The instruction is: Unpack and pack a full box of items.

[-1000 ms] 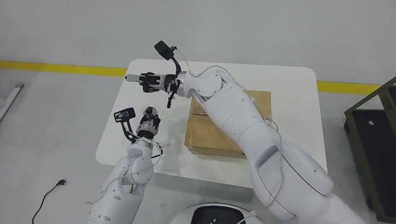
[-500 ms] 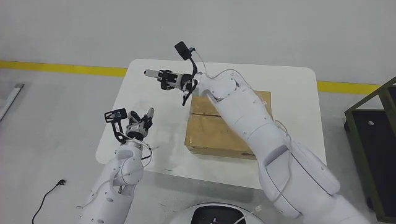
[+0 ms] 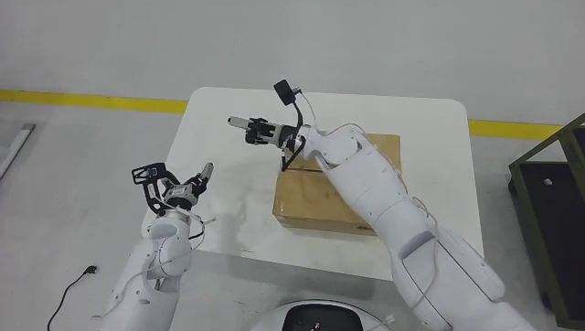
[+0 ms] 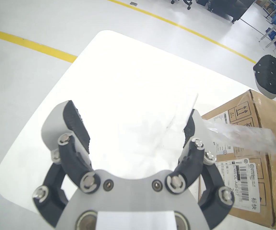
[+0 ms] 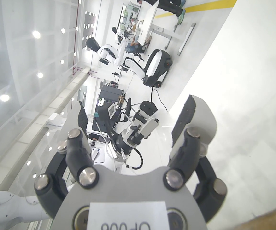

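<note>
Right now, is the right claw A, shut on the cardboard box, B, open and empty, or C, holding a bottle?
B: the right claw gapes wide with nothing in it, above the white table near the cardboard box.

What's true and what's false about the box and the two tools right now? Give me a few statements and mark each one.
1. The cardboard box sits on the white table. True.
2. The left tool is shut on a bottle. False: it is open and holds nothing.
3. The right tool is open and empty. True.
4. The box's top flaps stand wide open. False: the part of the top that shows lies flat and closed.
5. The right tool hangs directly over the box. False: it is out past the box's side, over bare table.
</note>
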You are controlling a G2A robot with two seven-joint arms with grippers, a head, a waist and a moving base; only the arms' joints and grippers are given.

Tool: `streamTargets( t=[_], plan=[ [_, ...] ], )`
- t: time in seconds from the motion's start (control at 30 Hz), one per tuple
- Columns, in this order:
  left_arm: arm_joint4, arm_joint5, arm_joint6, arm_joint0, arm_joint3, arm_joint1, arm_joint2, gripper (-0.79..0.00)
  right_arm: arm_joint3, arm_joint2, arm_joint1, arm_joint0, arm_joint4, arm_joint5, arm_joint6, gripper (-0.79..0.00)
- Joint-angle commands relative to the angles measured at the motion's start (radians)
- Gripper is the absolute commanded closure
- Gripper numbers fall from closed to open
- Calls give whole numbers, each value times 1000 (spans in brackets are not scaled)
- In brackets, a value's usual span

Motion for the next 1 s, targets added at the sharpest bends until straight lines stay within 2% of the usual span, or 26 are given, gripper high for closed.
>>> streamTargets(
  t=[0.0,0.63,0.97],
  plan=[
    [-2,3,-4,2,-5,0,-5,-785,-21,6,9,-17,-11,16,0,0],
    [-51,50,-12,-23,-26,-6,-29,-785,-370,134,125,-278,-148,234,-82,0],
    [-110,75,-45,-32,-46,-6,-70,-785,-530,197,162,-392,-200,326,-126,0]
  ],
)
